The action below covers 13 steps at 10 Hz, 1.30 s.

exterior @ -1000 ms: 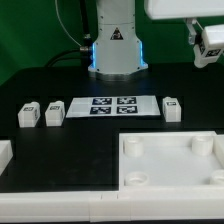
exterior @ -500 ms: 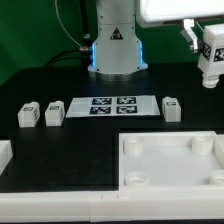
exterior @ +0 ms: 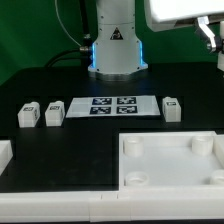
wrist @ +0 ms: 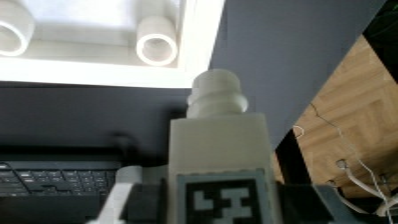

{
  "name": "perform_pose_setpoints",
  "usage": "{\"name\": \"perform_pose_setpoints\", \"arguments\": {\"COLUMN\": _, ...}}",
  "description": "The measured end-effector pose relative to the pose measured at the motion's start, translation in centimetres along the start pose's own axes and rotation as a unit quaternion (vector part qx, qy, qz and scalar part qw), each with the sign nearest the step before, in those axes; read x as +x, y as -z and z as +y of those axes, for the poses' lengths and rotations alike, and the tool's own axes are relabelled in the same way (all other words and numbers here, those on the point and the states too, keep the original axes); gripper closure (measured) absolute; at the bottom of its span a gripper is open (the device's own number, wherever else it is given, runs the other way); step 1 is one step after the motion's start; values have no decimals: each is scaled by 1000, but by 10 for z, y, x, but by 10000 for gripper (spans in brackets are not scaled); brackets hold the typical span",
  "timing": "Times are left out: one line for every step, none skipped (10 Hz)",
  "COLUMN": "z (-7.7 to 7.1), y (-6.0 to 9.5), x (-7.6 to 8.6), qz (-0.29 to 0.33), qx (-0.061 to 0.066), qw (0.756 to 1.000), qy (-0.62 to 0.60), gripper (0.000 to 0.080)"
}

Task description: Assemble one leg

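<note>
The panel lies low, and further right, high at the exterior view's right edge, the gripper hangs with its fingers squeezed on the leg, so the leg is up in the air. I think the leg could miss the round hole or jam crooked if it tilts or slips in the fingers. Its long side runs straight out from the wrist, round peg end pointing toward the panel.

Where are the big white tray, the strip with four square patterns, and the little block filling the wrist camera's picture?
panel (exterior: 170,165), exterior view, flat floor between its corner sockets.
marker board (exterior: 112,105), exterior view, middle between its four tags.
leg (wrist: 222,150), wrist view, plain body between peg and tag.
</note>
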State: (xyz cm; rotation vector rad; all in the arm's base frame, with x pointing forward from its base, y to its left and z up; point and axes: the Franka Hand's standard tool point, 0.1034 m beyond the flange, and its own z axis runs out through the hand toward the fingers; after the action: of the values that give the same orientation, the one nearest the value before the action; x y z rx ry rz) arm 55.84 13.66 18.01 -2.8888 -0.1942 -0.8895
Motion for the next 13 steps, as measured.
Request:
{"name": "perform_pose_setpoints", "arguments": {"z": 1, "y": 0, "x": 0, "qz": 0, "qx": -1, "qw": 1000, "qy": 0, "gripper": 511}}
{"name": "perform_pose_setpoints", "arguments": {"z": 1, "y": -5, "x": 5, "qz": -5, "qx": -2, "qw": 1000, "qy": 6, "gripper": 511}}
{"name": "perform_pose_setpoints", "arguments": {"z": 3, "y": -16, "x": 19, "qz": -14, "qx": -5, "qw": 1000, "qy": 25, "gripper": 511}}
{"name": "perform_pose_setpoints", "arguments": {"z": 12, "y": -28, "x": 25, "qz": -9, "qx": -9, "qw": 999, "qy": 41, "gripper": 511}}
{"name": "perform_pose_setpoints", "arguments": {"z": 19, "y": -37, "x": 21, "qz": 11, "qx": -13, "qw": 998, "qy": 59, "gripper": 511}}
{"name": "perform_pose_setpoints", "arguments": {"z": 18, "y": -39, "x": 18, "qz": 2, "qx": -12, "qw": 998, "qy": 57, "gripper": 511}}
{"name": "perform_pose_setpoints", "arguments": {"z": 17, "y": -37, "x": 20, "qz": 4, "qx": -12, "qw": 998, "qy": 56, "gripper": 511}}
{"name": "perform_pose_setpoints", "arguments": {"z": 18, "y": -38, "x": 19, "qz": 3, "qx": -12, "qw": 998, "qy": 57, "gripper": 511}}
{"name": "perform_pose_setpoints", "arguments": {"z": 22, "y": -39, "x": 17, "qz": 1, "qx": -14, "qw": 998, "qy": 64, "gripper": 511}}
{"name": "perform_pose_setpoints", "arguments": {"z": 34, "y": -43, "x": 14, "qz": -3, "qx": -20, "qw": 998, "qy": 67, "gripper": 511}}
{"name": "perform_pose_setpoints", "arguments": {"z": 37, "y": -50, "x": 13, "qz": -2, "qx": -21, "qw": 998, "qy": 64, "gripper": 511}}
{"name": "perform_pose_setpoints", "arguments": {"z": 32, "y": -62, "x": 5, "qz": -8, "qx": -18, "qw": 998, "qy": 66, "gripper": 511}}
{"name": "perform_pose_setpoints", "arguments": {"z": 29, "y": -71, "x": 2, "qz": -12, "qx": -15, "qw": 998, "qy": 68, "gripper": 511}}
